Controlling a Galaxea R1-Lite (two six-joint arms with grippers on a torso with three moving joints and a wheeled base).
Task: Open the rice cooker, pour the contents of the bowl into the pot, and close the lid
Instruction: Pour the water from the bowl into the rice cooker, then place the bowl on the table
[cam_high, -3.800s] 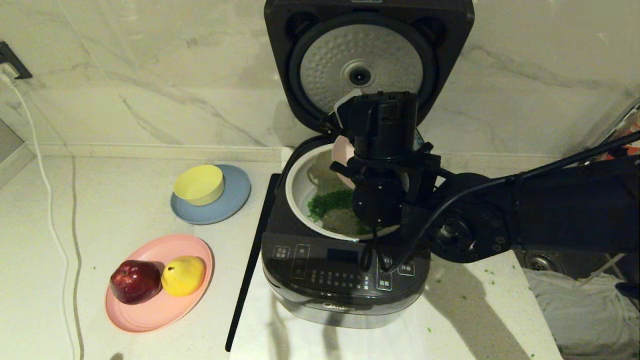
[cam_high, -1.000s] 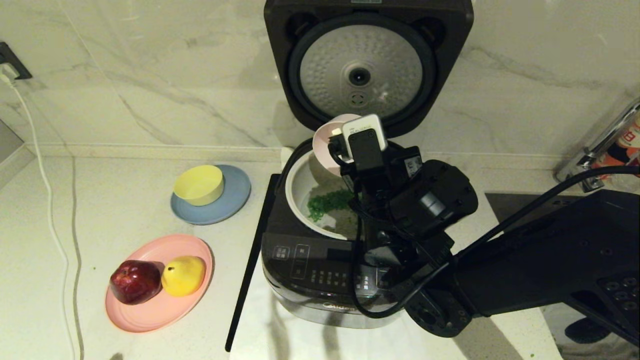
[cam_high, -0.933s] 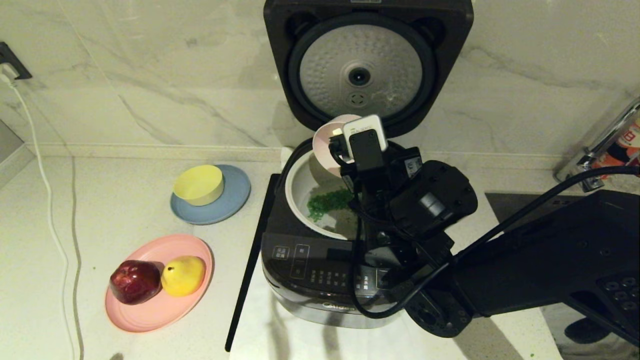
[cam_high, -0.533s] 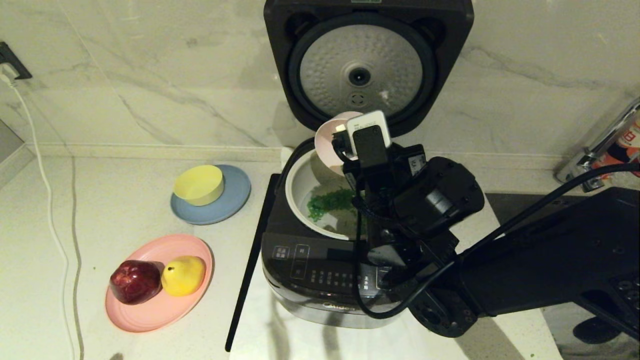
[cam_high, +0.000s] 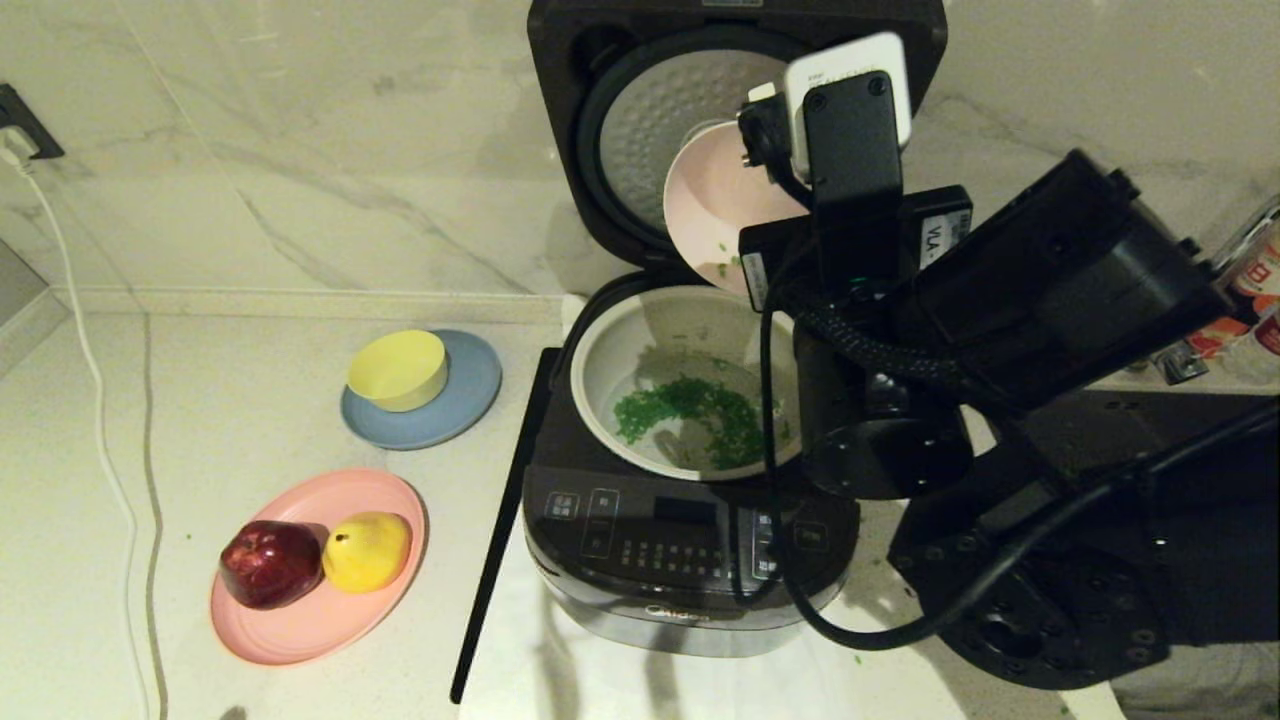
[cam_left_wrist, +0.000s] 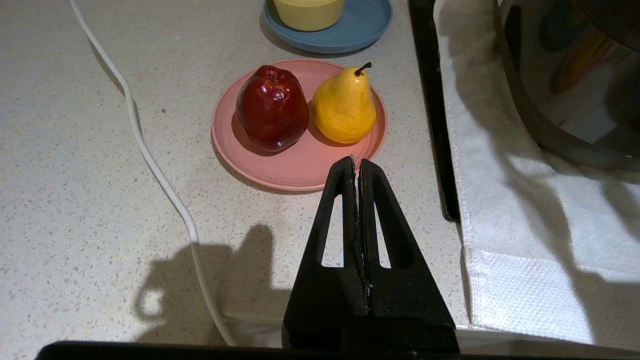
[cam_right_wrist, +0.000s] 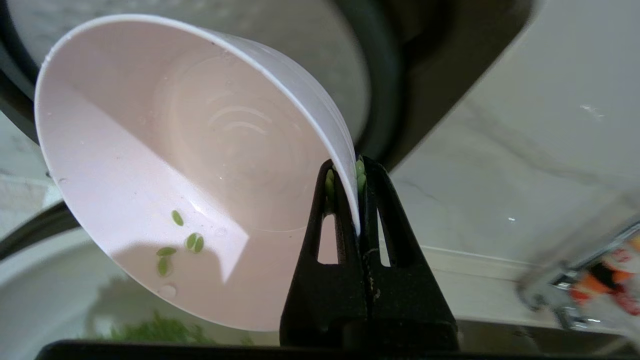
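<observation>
marble-look counter and wall. rice cooker (cam_high: 690, 540) on a white cloth, lid (cam_high: 640, 130) up. right gripper (cam_right_wrist: 345, 175) clamped on the rim of the bowl (cam_right_wrist: 190, 175) — tilted above the pot (cam_high: 610, 350), most contents (cam_high: 700, 410) in it, few bits clinging. bowl looks light, thin, smooth: rim pinch could slip, so grip stays firm. left gripper (cam_left_wrist: 356, 167) closed, empty, parked near the pink plate (cam_left_wrist: 295, 165).

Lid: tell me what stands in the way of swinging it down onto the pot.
The pink bowl, pinched at its rim by the right gripper, hangs tilted in front of the open lid, above the pot. Bowl and arm must clear out first. Nothing else visible blocks it.
</observation>
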